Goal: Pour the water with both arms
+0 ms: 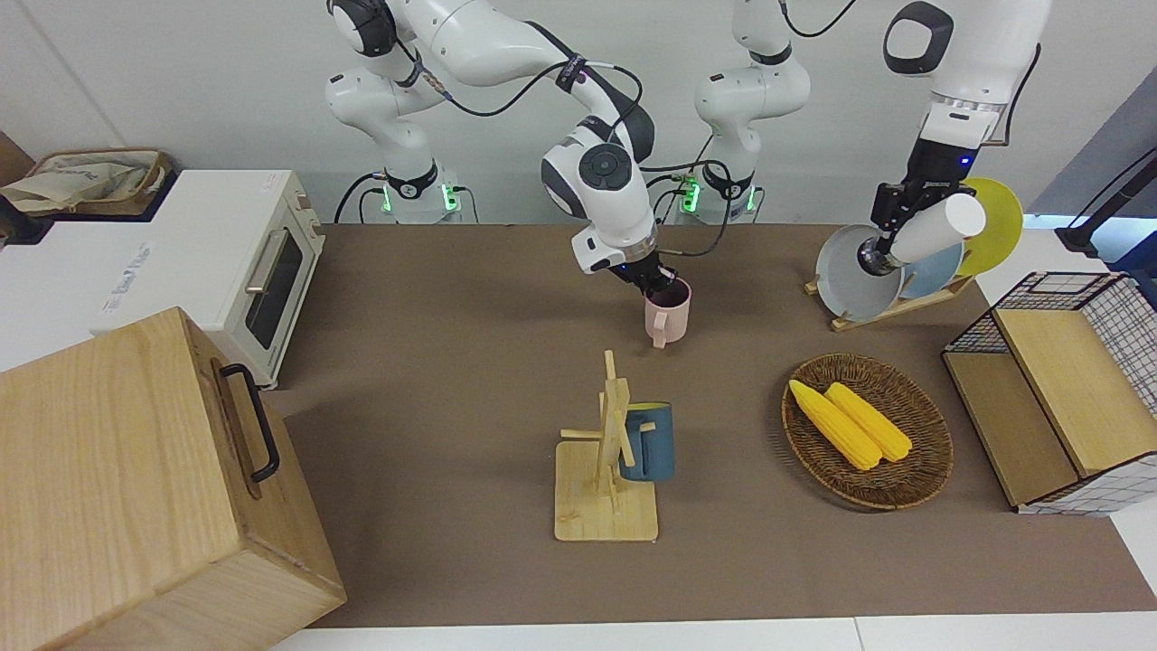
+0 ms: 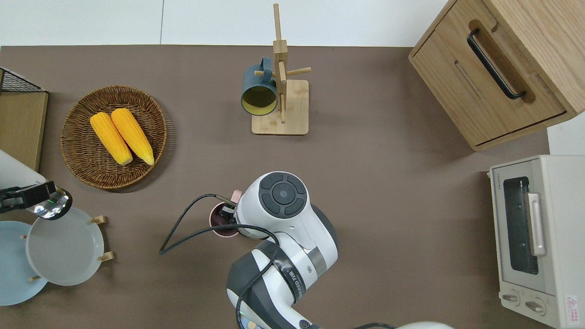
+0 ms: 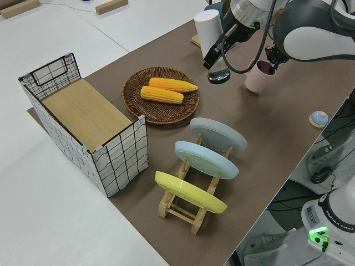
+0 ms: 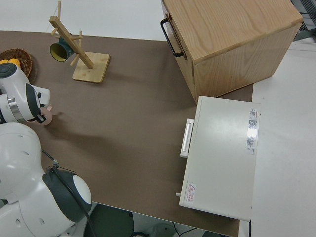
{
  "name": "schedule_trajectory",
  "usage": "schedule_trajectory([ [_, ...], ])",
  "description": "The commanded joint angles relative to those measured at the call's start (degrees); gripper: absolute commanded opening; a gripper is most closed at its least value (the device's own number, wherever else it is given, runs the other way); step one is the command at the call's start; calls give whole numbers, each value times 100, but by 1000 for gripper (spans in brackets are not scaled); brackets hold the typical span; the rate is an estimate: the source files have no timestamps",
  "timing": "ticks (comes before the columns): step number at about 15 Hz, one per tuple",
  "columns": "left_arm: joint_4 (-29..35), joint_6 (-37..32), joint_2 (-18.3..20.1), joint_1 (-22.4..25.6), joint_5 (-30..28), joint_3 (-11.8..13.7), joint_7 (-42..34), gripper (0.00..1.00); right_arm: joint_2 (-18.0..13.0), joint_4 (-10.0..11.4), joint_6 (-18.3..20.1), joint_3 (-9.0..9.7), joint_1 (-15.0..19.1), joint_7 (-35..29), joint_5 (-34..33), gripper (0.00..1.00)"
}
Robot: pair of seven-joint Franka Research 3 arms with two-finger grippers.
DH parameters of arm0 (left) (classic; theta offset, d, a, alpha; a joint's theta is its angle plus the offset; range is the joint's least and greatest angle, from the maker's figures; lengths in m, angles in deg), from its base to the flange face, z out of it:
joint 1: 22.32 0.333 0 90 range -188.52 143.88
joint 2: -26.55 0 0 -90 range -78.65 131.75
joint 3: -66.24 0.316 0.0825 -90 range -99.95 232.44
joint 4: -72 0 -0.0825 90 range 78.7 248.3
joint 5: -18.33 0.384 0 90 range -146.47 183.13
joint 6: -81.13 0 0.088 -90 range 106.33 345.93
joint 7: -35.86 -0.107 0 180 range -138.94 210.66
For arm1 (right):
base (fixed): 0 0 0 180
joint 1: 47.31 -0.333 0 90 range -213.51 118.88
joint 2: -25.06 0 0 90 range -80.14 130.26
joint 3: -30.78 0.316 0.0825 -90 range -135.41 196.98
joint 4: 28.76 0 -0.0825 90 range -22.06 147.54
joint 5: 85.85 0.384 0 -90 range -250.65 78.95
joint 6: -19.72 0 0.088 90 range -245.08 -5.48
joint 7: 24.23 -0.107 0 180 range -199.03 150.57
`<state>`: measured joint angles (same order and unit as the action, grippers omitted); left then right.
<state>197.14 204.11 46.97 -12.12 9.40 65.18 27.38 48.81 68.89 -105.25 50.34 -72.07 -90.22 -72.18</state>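
My right gripper (image 1: 653,280) is shut on the rim of a pink mug (image 1: 669,316), which it holds upright over the middle of the table; the mug also shows in the overhead view (image 2: 219,226) and the left side view (image 3: 257,77). My left gripper (image 1: 898,212) is shut on a white bottle (image 1: 940,224) with a shiny metal end (image 1: 870,258). The bottle is tilted, shiny end down, over the grey plate's edge in the overhead view (image 2: 13,171). It is apart from the mug, toward the left arm's end.
A wooden mug rack (image 2: 279,91) holds a blue mug (image 2: 258,89). A wicker basket (image 2: 75,151) holds two corn cobs. A plate rack (image 1: 890,307) holds three plates. A wire basket (image 1: 1098,380), a wooden cabinet (image 1: 136,488) and a toaster oven (image 1: 235,262) stand at the table's ends.
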Motion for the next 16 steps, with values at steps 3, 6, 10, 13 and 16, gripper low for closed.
schedule_trajectory([
  [3,810,129,682,-71,138,-376,268,27,569,-334,-483,-5,-265,-458,163,0],
  [6,1073,138,867,-71,94,-604,303,27,780,-352,-599,-5,-318,-607,102,190],
  [10,1162,147,929,-80,76,-623,303,27,780,-545,-494,-5,-354,-599,31,992],
  [13,1171,138,920,-80,76,-623,303,27,727,-729,-204,-5,-310,-607,-22,992],
  [16,1206,138,911,-141,50,-666,303,27,220,-686,295,4,-57,-494,-179,992],
])
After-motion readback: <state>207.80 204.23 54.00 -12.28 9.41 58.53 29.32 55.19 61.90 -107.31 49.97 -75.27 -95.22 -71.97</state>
